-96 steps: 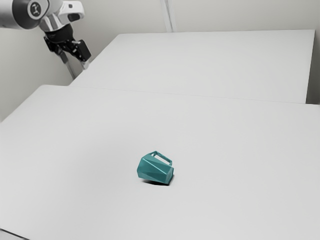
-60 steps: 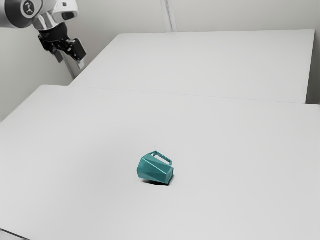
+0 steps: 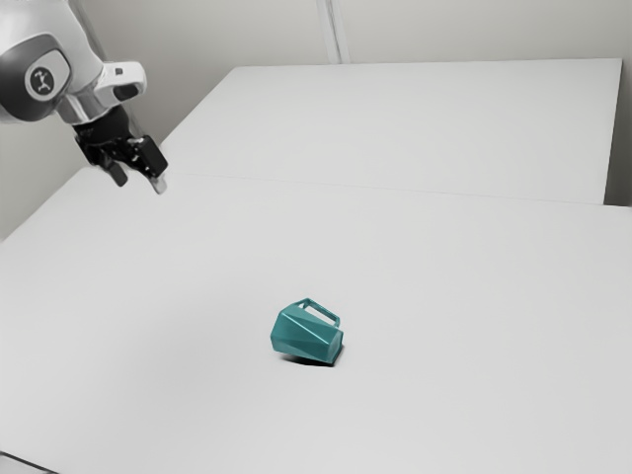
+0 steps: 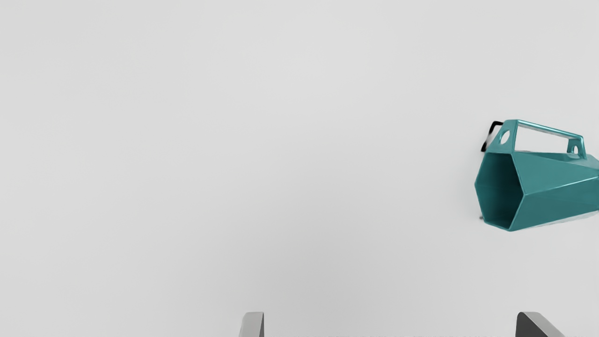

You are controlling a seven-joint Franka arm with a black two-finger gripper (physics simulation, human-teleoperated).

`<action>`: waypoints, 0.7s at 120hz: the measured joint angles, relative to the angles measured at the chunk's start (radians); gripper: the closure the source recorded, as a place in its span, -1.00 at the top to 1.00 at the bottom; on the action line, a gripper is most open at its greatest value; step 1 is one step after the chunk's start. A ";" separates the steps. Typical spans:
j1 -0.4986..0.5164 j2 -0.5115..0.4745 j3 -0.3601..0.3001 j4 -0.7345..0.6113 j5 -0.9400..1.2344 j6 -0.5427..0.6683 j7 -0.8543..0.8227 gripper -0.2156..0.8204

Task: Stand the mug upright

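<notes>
The black two-finger gripper (image 3: 139, 185) has come down, its fingers wide apart around nothing, well apart from the glossy, faceted teal mug (image 3: 304, 336).

White tabletop (image 3: 178, 375) | second white surface (image 3: 425, 123) beyond | grey wall (image 3: 474, 30)

There is one mug (image 3: 306, 341), and on it one handle (image 4: 550, 128) with two round holes in its ends. Under the mug is one white bench (image 3: 444, 326); beyond the mug, in the exterior view, is one more white surface (image 3: 425, 118). Well apart from the mug are one arm (image 3: 79, 44) and one hand (image 3: 140, 182), which has two fingers (image 4: 252, 325).
</notes>
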 joint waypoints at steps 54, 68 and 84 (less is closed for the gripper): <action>-0.024 -0.102 0.108 -0.293 -0.281 0.122 0.006 0.54; -0.026 -0.086 0.121 -0.307 -0.342 0.132 0.040 0.54; -0.028 -0.015 0.141 -0.308 -0.409 0.148 0.103 0.53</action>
